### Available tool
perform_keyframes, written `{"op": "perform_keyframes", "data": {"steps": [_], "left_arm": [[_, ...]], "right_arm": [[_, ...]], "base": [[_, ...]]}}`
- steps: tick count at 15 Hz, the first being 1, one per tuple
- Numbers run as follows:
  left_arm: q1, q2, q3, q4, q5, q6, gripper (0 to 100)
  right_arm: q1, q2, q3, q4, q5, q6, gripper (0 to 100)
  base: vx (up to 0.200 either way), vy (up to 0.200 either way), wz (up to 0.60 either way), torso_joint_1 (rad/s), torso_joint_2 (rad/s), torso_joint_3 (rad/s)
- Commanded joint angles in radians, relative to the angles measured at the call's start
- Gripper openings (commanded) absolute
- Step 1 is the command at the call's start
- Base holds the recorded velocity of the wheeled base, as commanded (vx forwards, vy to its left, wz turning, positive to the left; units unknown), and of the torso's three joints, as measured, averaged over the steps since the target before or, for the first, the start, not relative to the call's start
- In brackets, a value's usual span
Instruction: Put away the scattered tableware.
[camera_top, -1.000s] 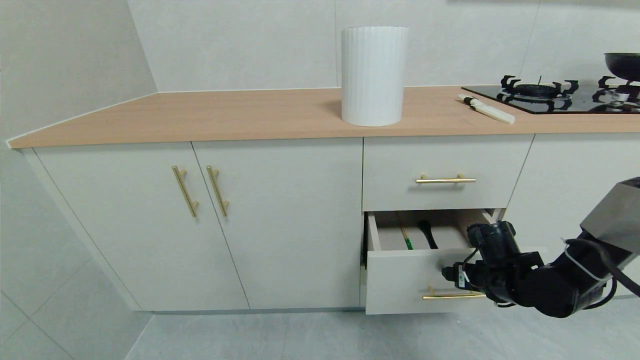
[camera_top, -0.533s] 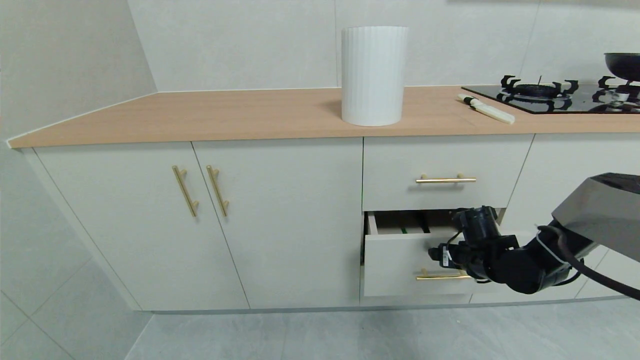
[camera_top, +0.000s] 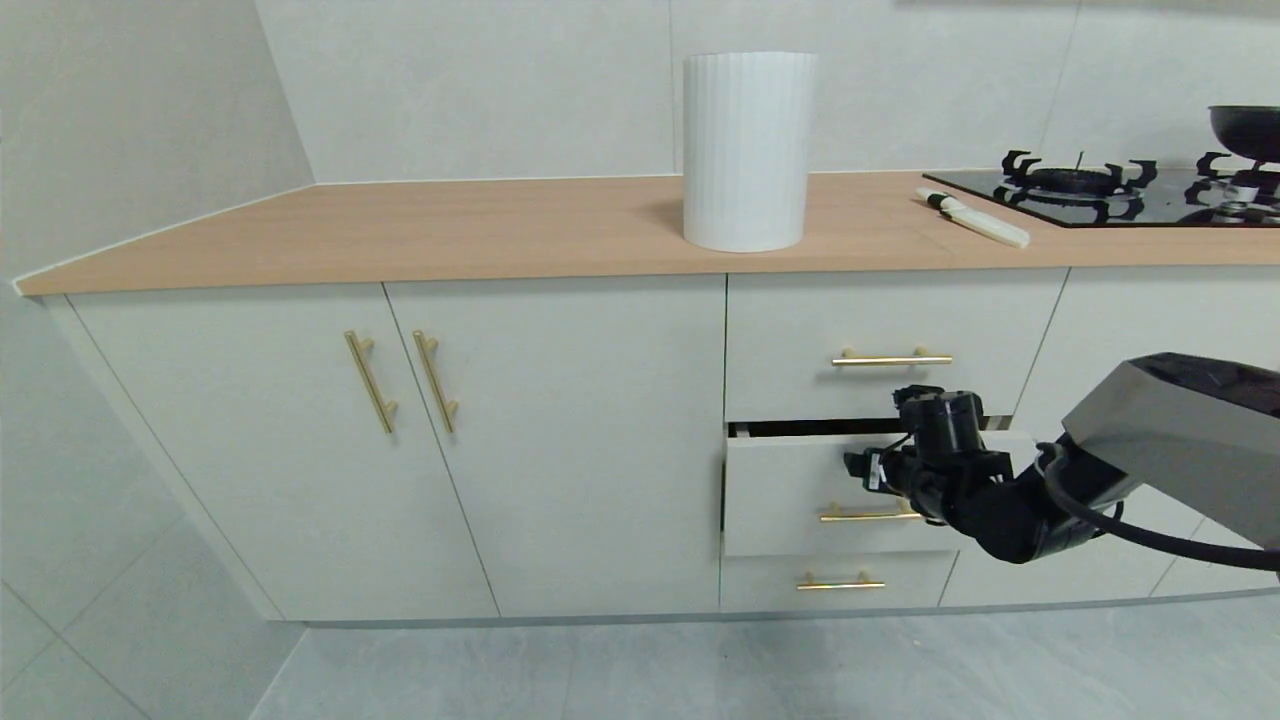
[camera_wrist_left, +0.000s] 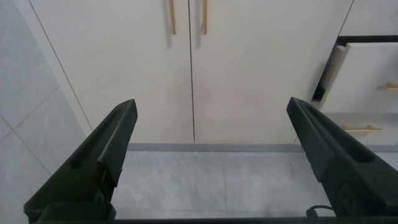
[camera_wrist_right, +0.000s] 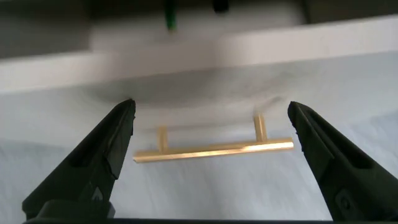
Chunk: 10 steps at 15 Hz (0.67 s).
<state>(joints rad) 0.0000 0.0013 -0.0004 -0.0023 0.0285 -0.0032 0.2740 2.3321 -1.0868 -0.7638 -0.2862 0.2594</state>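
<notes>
In front of the lower cabinets, the right gripper (camera_top: 866, 471) hangs close to the face of the middle drawer (camera_top: 790, 490), just above its brass handle (camera_top: 868, 515). In the right wrist view the gripper (camera_wrist_right: 211, 112) has its fingers spread wide, and the handle (camera_wrist_right: 214, 149) lies across the gap between them with neither finger closed on it; whether a fingertip touches the drawer front cannot be told. The drawer stands nearly pushed in, with a thin dark slit along its top edge. Through that slit the right wrist view shows, blurred, a green-tipped piece (camera_wrist_right: 168, 22) and a dark piece (camera_wrist_right: 219, 6) lying inside. The top drawer (camera_top: 800, 340) above and the bottom drawer (camera_top: 780, 585) below sit flush. Up on the wooden countertop (camera_top: 450, 230), a pale knife (camera_top: 972, 218) lies flat near the front edge, just beside the gas hob (camera_top: 1100, 190) and well apart from the drawer. A tall white ribbed container (camera_top: 745, 150) stands upright on the counter above the drawers, and a dark pan (camera_top: 1245, 125) rests on the far burner. The left gripper (camera_wrist_left: 211, 109) hangs low with its fingers wide apart and nothing between them, facing the double cabinet doors (camera_wrist_left: 193, 68) and the grey floor tiles (camera_wrist_left: 205, 180), with the middle drawer (camera_wrist_left: 367, 74) off to one side.
</notes>
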Motion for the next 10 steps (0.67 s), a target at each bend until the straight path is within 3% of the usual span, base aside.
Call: {"op": "perform_keyframes", "data": {"steps": [1,10], "left_arm": [[0.0,0.0,0.0,-0.001,0.001,-0.001,100],[0.0,0.0,0.0,-0.001,0.001,0.0,100]], "right_arm": [[-0.016,0.058,-0.001,-0.052,-0.001,-0.003,100],[-0.073,0.105,-0.058,-0.095,-0.001,0.004,100]], "base": [[0.0,0.0,0.0,0.0,0.0,0.0],[0.0,0.0,0.0,0.0,0.0,0.0]]}}
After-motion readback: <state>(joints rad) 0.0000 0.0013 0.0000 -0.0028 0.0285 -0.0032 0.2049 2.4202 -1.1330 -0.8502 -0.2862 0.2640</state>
